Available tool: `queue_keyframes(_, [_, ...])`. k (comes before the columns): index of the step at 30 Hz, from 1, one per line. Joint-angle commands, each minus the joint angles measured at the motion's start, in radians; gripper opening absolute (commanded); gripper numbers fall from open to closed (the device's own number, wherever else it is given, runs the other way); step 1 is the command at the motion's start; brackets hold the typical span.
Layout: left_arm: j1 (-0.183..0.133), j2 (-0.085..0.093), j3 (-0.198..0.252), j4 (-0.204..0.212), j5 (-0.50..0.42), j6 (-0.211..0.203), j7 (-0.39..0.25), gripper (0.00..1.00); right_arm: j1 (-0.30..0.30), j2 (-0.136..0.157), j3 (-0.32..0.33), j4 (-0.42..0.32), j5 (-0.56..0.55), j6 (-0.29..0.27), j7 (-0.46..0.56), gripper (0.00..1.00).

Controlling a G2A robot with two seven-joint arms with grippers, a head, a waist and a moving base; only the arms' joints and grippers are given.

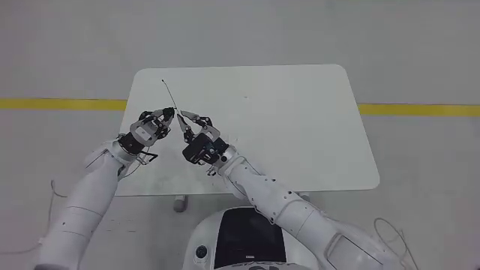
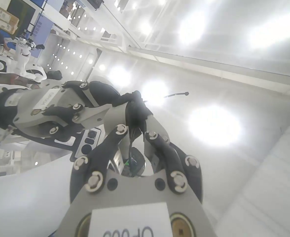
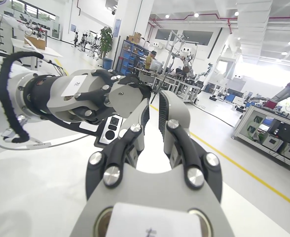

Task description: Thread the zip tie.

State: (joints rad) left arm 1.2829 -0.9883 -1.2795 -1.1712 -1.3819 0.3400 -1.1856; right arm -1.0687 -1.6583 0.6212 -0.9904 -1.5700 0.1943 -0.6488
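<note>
both arms bent inward; left gripper (image 2: 136,110) pinched closed, right gripper (image 3: 154,99) slightly parted, tips almost touching.

zip tie (image 2: 177,95) near end hidden between left tool (image 2: 135,104) and right tool (image 3: 154,99), middle lost in glare

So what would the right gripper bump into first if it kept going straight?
The right gripper would likely meet the zip tie at its tip, with the left gripper just beside. Depth is unclear.

One zip tie (image 1: 169,94), one table (image 1: 300,120), two claws: left claw (image 1: 172,113), right claw (image 1: 184,118).
</note>
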Motion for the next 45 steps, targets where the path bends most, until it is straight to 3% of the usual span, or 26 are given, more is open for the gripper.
queue_keyframes(1, [0.000, 0.000, 0.000, 0.000, 0.000, 0.000, 0.000, 0.00, 0.001, -0.002, 0.001, 0.004, 0.000, -0.001, -0.003, 0.11])
queue_keyframes(17, [0.000, 0.000, 0.000, 0.000, 0.000, 0.000, 0.000, 0.00, 0.009, -0.013, 0.012, 0.032, 0.000, -0.014, -0.021, 0.10])
queue_keyframes(22, [0.000, 0.000, 0.000, 0.000, 0.000, 0.000, 0.000, 0.00, 0.012, -0.016, 0.014, 0.040, 0.000, -0.017, -0.024, 0.07])
queue_keyframes(24, [0.000, 0.000, 0.000, 0.000, 0.000, 0.000, 0.000, 0.00, 0.012, -0.016, 0.015, 0.042, 0.000, -0.017, -0.025, 0.00])
queue_keyframes(27, [0.000, 0.000, 0.000, 0.000, 0.000, 0.000, 0.000, 0.00, 0.011, -0.017, 0.017, 0.045, 0.000, -0.014, -0.027, 0.00])
queue_keyframes(45, [0.000, 0.000, 0.000, 0.000, 0.000, 0.000, 0.000, 0.00, -0.030, 0.000, 0.039, 0.009, 0.000, 0.019, -0.040, 0.00])
